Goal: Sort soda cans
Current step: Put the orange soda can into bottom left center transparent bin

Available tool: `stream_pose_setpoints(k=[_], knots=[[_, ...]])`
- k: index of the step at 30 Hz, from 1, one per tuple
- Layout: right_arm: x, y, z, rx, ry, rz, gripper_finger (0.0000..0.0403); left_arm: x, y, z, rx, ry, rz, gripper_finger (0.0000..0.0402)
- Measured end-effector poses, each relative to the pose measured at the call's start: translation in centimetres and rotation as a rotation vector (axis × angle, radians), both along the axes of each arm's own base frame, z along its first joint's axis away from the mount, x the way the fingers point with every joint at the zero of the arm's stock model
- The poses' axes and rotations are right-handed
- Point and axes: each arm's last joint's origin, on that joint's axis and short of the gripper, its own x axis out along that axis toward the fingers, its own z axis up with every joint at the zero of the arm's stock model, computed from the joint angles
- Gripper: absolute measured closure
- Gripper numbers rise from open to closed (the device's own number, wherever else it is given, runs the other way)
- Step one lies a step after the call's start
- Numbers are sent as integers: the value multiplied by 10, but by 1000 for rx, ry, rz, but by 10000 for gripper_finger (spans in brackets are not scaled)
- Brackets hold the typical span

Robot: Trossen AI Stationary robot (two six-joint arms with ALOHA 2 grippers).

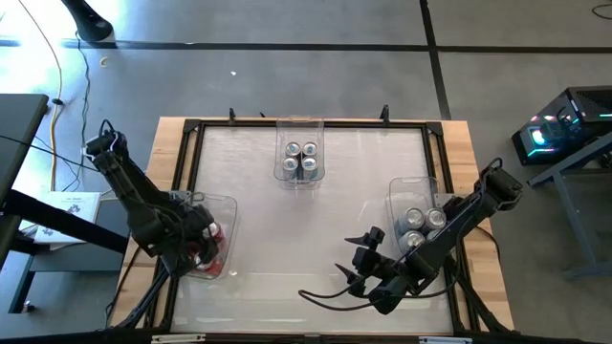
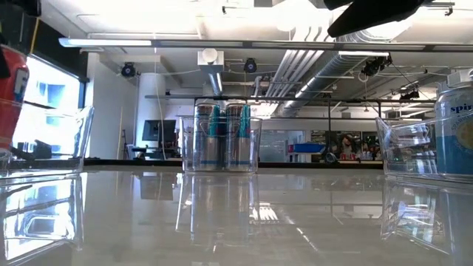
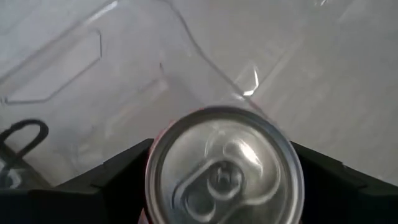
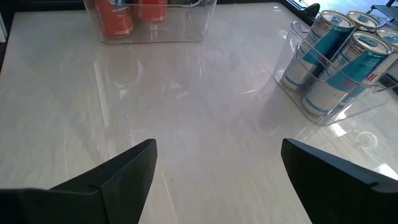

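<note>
1. The left gripper [image 1: 196, 241] is over the clear bin at the left edge of the table [image 1: 287, 229]. Its fingers are opening around the sides of a red can [image 3: 224, 168], upright; the left wrist view looks straight down on the silver top.
2. This left bin [image 1: 222, 205] already holds red cans [image 4: 134, 12], visible from the right wrist view across the table.
3. The right gripper [image 1: 368, 268] hovers over bare table near the front, its jaws spread wide with nothing between them.
4. The far middle bin [image 1: 300, 124] holds four silver-and-teal cans [image 1: 300, 161]. The right bin [image 1: 406, 186] holds pale blue cans [image 1: 422, 227], partly hidden under the right arm.
5. No cans stand loose on the table, so the sorting looks close to finished.
6. Risks, as I judge them:
   - If the can is released too high, it may topple or knock over its red neighbours.
   - If it comes down on top of another can or on the bin wall, it could tip out or shove the light bin.
   - If the jaws open only a little before lifting, the can may be dragged up again.
   - The right arm lies close over the right bin; a careless swing could clip it.
</note>
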Motion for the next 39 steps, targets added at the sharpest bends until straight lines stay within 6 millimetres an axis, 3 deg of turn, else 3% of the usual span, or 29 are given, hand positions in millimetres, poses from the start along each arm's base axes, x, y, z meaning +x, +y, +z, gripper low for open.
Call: stream_pose_setpoints(k=[11, 29, 39], knots=[[0, 0, 0, 1, 2, 1, 63, -4, 4, -20, -14, 59, 22, 75], [0, 0, 0, -5, 4, 5, 63, -12, 13, -2, -182, -24, -19, 73], [0, 0, 0, -5, 5, 5, 63, -12, 13, -1, -173, -23, -51, 73]])
